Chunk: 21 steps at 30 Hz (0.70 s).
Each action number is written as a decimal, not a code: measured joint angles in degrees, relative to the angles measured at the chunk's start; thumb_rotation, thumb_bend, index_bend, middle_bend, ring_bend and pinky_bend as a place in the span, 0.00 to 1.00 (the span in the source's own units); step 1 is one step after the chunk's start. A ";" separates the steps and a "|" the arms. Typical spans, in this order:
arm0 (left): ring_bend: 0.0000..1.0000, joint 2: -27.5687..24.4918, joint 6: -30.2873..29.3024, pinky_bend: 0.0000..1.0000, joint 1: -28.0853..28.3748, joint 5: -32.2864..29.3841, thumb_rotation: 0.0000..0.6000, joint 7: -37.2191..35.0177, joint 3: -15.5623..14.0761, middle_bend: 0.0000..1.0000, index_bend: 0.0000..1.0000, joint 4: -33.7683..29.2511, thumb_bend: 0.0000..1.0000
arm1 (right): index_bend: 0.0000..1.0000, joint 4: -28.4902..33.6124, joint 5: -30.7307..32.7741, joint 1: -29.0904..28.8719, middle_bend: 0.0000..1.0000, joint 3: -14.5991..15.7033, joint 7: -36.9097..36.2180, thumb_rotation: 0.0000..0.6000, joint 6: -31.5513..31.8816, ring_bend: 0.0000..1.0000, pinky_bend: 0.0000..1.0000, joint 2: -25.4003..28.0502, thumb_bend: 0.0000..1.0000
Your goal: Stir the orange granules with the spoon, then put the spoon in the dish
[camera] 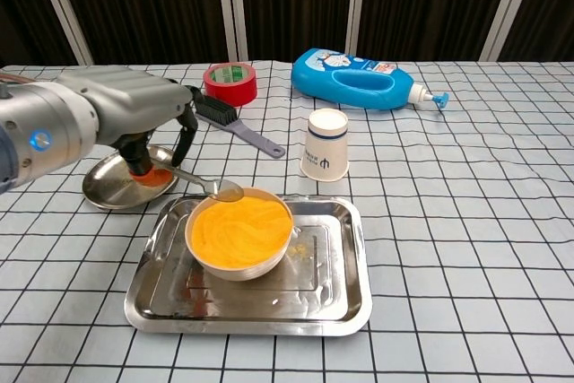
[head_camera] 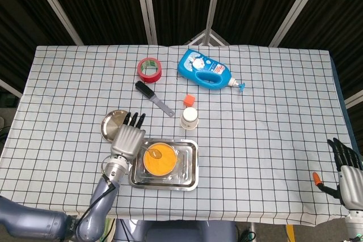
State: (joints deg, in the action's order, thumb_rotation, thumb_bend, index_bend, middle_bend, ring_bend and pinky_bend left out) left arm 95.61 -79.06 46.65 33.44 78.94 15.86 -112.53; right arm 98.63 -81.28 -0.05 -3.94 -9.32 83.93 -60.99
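Checked cloth covers the desk [camera: 466, 248]. Nearest, just right of the left hand [camera: 134, 109], the bowl of orange granules [camera: 239, 229] sits in a steel tray [camera: 260, 307]. That hand grasps the spoon [camera: 202, 183], its scoop poised over the bowl's far side. Dip it shallowly and circle slowly, to my mind, lest granules spill. Behind the hand waits the dish [camera: 112, 187]. Far right, the right hand [head_camera: 347, 168] lies released.

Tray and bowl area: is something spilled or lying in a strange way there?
Yes, slightly. A few orange granules lie loose on the steel tray, just right of the bowl. The blue bottle at the back lies on its side. Nothing looks damaged.
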 measured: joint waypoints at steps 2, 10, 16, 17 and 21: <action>0.00 1.48 -1.07 0.00 1.20 -1.45 1.00 1.73 0.09 0.02 0.53 0.23 0.51 | 0.00 0.00 0.15 0.01 0.00 -0.07 -0.36 1.00 -0.05 0.00 0.00 0.07 0.39; 0.00 5.78 -6.29 0.00 4.61 -5.93 1.00 5.72 -0.71 0.02 0.53 2.51 0.51 | 0.00 0.03 0.28 -0.07 0.00 -0.25 -0.85 1.00 -0.20 0.00 0.00 0.21 0.39; 0.00 6.49 -7.16 0.00 5.51 -7.24 1.00 5.96 -1.24 0.02 0.51 3.42 0.50 | 0.00 0.24 0.19 -0.07 0.00 -0.16 -0.67 1.00 -0.26 0.00 0.00 0.22 0.39; 0.00 6.60 -7.16 0.00 5.62 -7.48 1.00 5.87 -1.16 0.01 0.50 3.51 0.48 | 0.00 0.26 0.21 -0.06 0.00 -0.17 -0.67 1.00 -0.24 0.00 0.00 0.22 0.39; 0.00 7.17 -7.20 0.00 6.26 -8.45 1.00 5.23 -0.82 0.00 0.44 3.83 0.40 | 0.00 0.19 0.26 -0.06 0.00 -0.17 -0.76 1.00 -0.29 0.00 0.00 0.26 0.39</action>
State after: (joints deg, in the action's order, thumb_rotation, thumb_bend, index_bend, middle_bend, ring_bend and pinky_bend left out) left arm 102.78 -86.26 52.91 25.00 84.17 15.04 -108.71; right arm 98.82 -81.01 -0.11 -4.11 -10.09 83.63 -60.73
